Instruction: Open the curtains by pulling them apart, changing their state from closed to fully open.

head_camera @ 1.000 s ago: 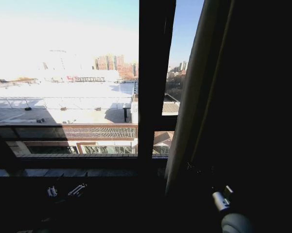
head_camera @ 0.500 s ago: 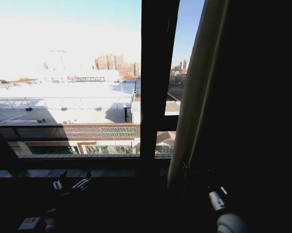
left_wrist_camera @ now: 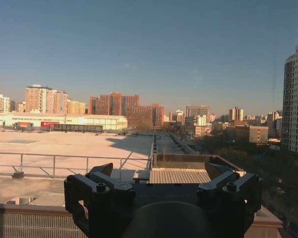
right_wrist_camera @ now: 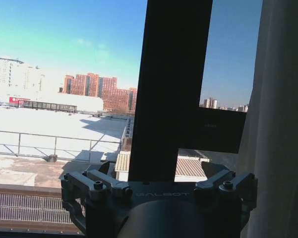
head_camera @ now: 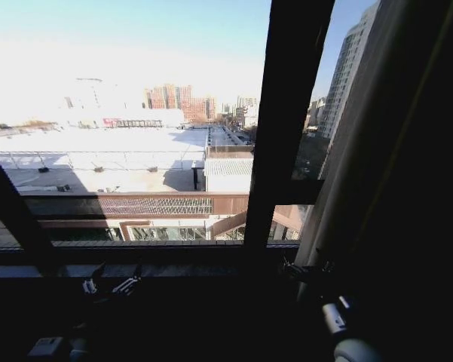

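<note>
right gripper [head_camera: 307,270] low in the head view, in the dark just under the window, fingers [right_wrist_camera: 219,181] spread apart with nothing between them. right at the outer fingertip hangs the curtain [head_camera: 392,151], a tall pale panel with long folds, bunched up to the right side of the window; touching or only just beside, cannot tell. same curtain [right_wrist_camera: 280,124] in the right wrist view, white and soft, running top to bottom close beside one finger, not between the two. straight ahead of the open fingers, past the glass, stands a thick dark window frame bar [right_wrist_camera: 176,84], with a shorter cross bar going from it toward the curtain. left gripper [head_camera: 109,285] also low and in shadow, far over on the other side of the frame bar [head_camera: 286,128], well apart from the right gripper and from the curtain. fingers [left_wrist_camera: 100,173] there spread apart too, holding nothing, pointing out at the glass. between and beyond those fingers only the view outside: a big flat white roof [head_camera: 105,147], a metal railing [left_wrist_camera: 54,161], red-brown tall buildings [left_wrist_camera: 121,109] far off, blue sky above. a dark slanting bar [head_camera: 15,211] just to the outer side of the left fingers. glass bare all the way from there across to the curtain edge near the right fingers.
</note>
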Motion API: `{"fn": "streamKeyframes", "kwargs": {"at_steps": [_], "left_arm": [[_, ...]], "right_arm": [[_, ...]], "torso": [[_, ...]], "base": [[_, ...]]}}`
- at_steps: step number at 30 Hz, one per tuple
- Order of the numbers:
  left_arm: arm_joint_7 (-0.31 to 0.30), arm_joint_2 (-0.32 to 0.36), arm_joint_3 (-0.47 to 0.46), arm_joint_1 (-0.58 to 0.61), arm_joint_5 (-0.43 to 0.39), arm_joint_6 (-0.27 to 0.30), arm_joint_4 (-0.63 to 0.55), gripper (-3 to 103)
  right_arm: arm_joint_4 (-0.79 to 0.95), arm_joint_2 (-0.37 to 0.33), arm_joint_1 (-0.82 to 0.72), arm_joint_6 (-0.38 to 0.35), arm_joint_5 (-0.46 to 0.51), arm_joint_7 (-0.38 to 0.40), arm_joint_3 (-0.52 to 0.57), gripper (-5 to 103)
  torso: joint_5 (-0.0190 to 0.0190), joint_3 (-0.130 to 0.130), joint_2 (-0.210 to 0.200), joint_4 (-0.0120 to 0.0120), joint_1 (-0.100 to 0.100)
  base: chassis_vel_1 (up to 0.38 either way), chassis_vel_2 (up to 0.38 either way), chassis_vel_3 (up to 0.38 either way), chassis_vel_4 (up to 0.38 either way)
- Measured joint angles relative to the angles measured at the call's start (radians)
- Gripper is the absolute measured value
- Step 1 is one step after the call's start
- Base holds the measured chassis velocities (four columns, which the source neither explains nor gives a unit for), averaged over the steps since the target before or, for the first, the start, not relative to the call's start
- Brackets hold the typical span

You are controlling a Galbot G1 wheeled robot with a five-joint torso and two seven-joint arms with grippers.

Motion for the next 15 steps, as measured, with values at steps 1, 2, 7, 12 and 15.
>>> {"fn": "streamKeyframes", "kwargs": {"at_steps": [1,2,7,12,15], "left_arm": [[0.001,-0.002,-0.002,0.002,0.0,-0.003,0.0,100],[0.001,-0.002,-0.002,0.002,0.0,-0.003,0.0,100],[0.002,-0.008,-0.008,0.008,0.001,-0.01,0.0,100],[0.003,-0.007,-0.005,0.003,0.001,-0.01,0.0,100],[0.003,-0.005,-0.005,0.003,0.002,-0.011,0.0,100]], "right_arm": [[0.0,0.001,0.0,0.0,-0.001,0.0,0.0,100],[0.0,0.001,0.0,0.0,-0.001,0.0,0.0,100],[0.002,0.003,-0.002,0.0,-0.009,0.0,0.0,100],[0.0,0.005,-0.001,0.0,-0.012,-0.001,0.0,100],[-0.003,0.009,0.002,0.0,-0.015,-0.002,0.0,100]], "torso": [[0.0001,0.0,0.0,0.0001,0.0],[0.0001,0.0,0.0,0.0001,0.0],[0.0001,0.0,0.0,0.0001,0.0],[0.0,0.0,0.0,0.0001,0.0],[0.0003,0.0,0.0,0.0002,0.0]], "base": [[0.362,0.36,-0.353,-0.341],[0.362,0.36,-0.353,-0.341],[0.359,0.359,-0.373,-0.35],[0.346,0.354,-0.355,-0.358],[0.333,0.363,-0.339,-0.362]]}}
